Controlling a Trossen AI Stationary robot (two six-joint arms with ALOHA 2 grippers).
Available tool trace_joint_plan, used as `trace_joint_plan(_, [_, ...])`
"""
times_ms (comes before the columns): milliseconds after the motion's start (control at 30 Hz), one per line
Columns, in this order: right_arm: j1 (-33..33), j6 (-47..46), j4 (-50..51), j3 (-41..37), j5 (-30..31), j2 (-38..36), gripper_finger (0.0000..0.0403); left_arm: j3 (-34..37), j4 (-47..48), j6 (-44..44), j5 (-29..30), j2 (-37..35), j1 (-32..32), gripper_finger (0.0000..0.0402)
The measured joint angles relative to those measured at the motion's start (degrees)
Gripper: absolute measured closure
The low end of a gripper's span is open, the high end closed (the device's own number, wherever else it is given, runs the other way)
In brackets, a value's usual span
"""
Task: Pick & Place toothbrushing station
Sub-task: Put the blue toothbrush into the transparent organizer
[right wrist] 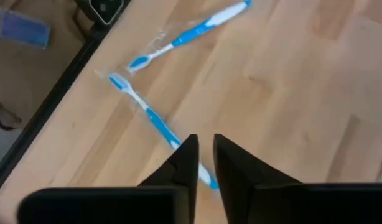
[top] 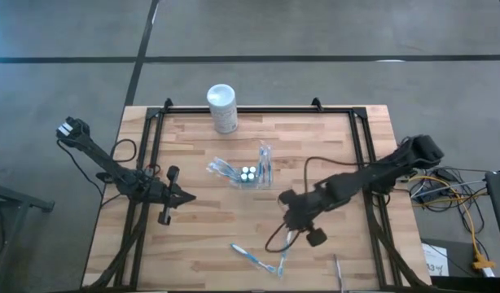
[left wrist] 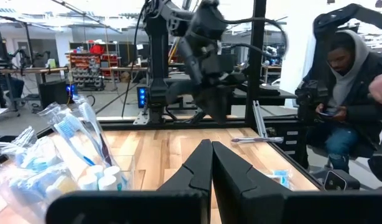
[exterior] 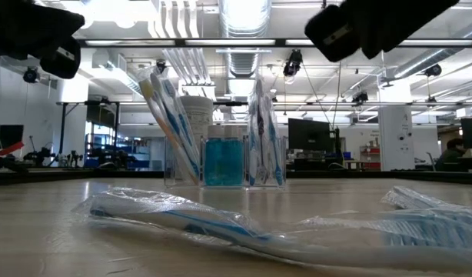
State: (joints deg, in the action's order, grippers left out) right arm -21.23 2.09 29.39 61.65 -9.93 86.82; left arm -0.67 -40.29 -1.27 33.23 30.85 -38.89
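1. Right wrist view: my right gripper hangs over the near part of the table, its fingers a narrow slit apart, pinching nothing.
2. Below it I count two wrapped toothbrushes lying loose on the wood, their brush heads close together; one runs under the fingertips, and I cannot tell whether they touch it.
3. My left gripper waits at the table's left side, fingers pressed together and empty.
4. One toothbrushing station, a clear holder, stands at mid-table with wrapped toothbrushes leaning out on both sides; I cannot count those.
5. One white canister stands at the far edge.
6. One person sits beyond the table.
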Motion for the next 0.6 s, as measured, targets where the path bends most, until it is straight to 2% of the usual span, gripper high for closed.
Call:
trace_joint_plan(233, [-3.72, 6.23, 2.92, 7.85, -0.20, 9.80, 0.0288, 0.00, 0.05, 0.50, -0.05, 0.00, 0.00, 0.0392])
trace_joint_plan(433, [-6.56, 10.08, 4.70, 10.68, -0.24, 16.02, 0.0235, 0.00, 0.15, 1.28, -0.09, 0.04, 0.00, 0.0392])
trace_joint_plan(600, [-8.98, 14.64, 4.75, 12.49, 1.55, 19.89, 0.0207, 0.00, 0.13, 0.97, 0.33, 0.04, 0.00, 0.0392])
